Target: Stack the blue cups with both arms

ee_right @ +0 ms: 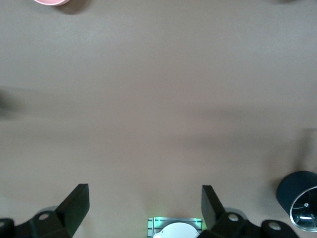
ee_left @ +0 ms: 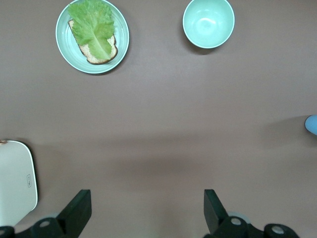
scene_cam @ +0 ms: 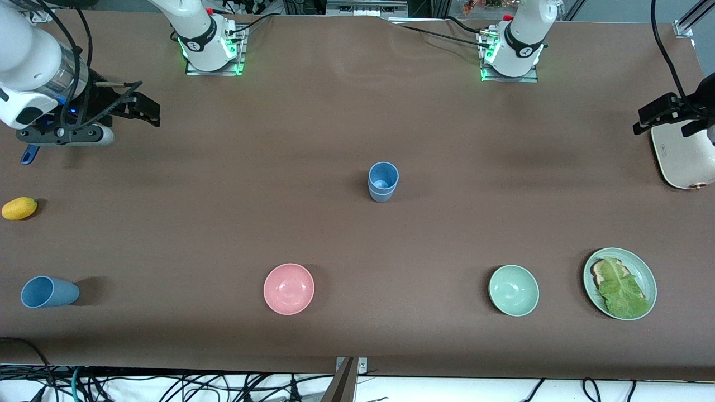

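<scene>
Stack partly built; one blue cup outstanding.

At mid-bench a stack of blue cups [scene_cam: 383,181] stands upright, mouth up, apparently two nested. A third blue cup [scene_cam: 48,292] lies on its side at the right arm's end, nearer the front camera than the lemon [scene_cam: 19,208], long axis along the bench, mouth toward that end's edge. The right tool [scene_cam: 146,109] and left tool [scene_cam: 662,117] both hang wide and empty over their own ends; that cup remains to be added.
</scene>
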Available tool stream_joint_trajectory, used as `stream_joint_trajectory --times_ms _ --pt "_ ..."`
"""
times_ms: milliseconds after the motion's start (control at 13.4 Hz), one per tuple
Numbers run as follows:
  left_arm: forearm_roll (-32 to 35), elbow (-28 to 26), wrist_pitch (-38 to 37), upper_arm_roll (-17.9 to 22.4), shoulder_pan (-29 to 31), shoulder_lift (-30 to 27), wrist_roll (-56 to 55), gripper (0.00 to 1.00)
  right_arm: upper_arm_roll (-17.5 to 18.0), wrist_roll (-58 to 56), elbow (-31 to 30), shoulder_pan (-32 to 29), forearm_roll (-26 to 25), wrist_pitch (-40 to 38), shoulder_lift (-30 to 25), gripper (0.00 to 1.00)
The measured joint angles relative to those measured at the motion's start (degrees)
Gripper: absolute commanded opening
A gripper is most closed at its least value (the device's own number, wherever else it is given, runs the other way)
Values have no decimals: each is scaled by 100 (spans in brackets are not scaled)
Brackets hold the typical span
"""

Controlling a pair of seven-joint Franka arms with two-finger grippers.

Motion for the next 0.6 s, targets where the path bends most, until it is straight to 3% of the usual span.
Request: stream_joint_trajectory --times_ms 597 --pt "0 0 0 -5 0 1 0 100 -79 -154 233 -63 4 -345 78 100"
